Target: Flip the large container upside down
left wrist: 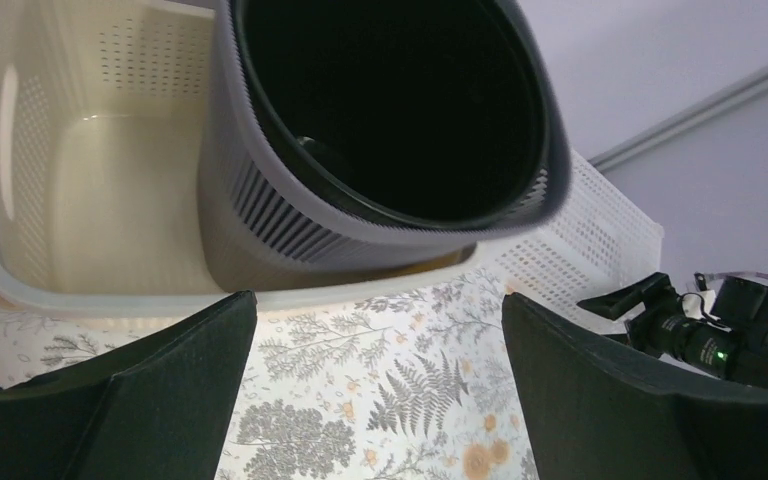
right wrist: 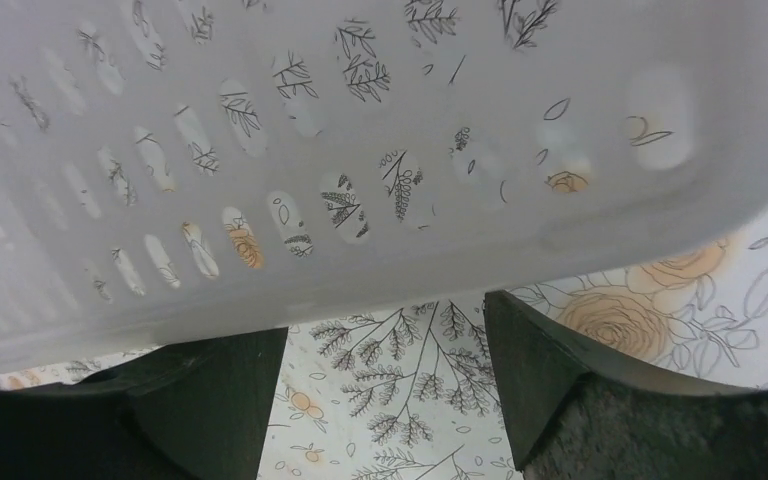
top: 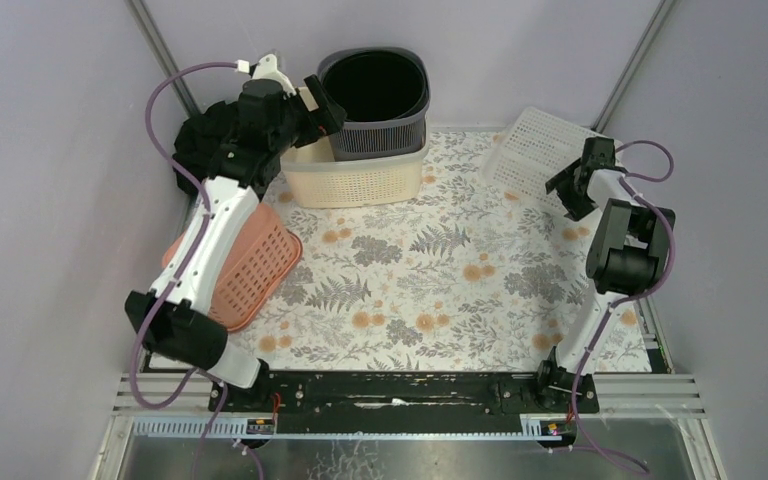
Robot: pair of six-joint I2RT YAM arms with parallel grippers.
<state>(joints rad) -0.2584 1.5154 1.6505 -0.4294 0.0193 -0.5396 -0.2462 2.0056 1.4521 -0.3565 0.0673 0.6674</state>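
Observation:
A cream perforated basket (top: 355,180) stands upright at the back centre of the floral table, with a dark grey ribbed basket (top: 375,95) sitting inside it, tilted. My left gripper (top: 322,112) hovers at their left rim, open and empty. In the left wrist view the cream basket (left wrist: 100,190) and the grey basket (left wrist: 290,210) fill the top, beyond the open left gripper (left wrist: 378,300). My right gripper (top: 567,188) is open at the near edge of a tilted white perforated basket (top: 540,150). In the right wrist view that basket's wall (right wrist: 360,150) lies just above the right gripper (right wrist: 385,320).
An orange basket (top: 255,265) lies on its side at the left, under my left arm. A dark object (top: 195,145) sits in the back left corner. Purple walls and metal posts close in the table on three sides.

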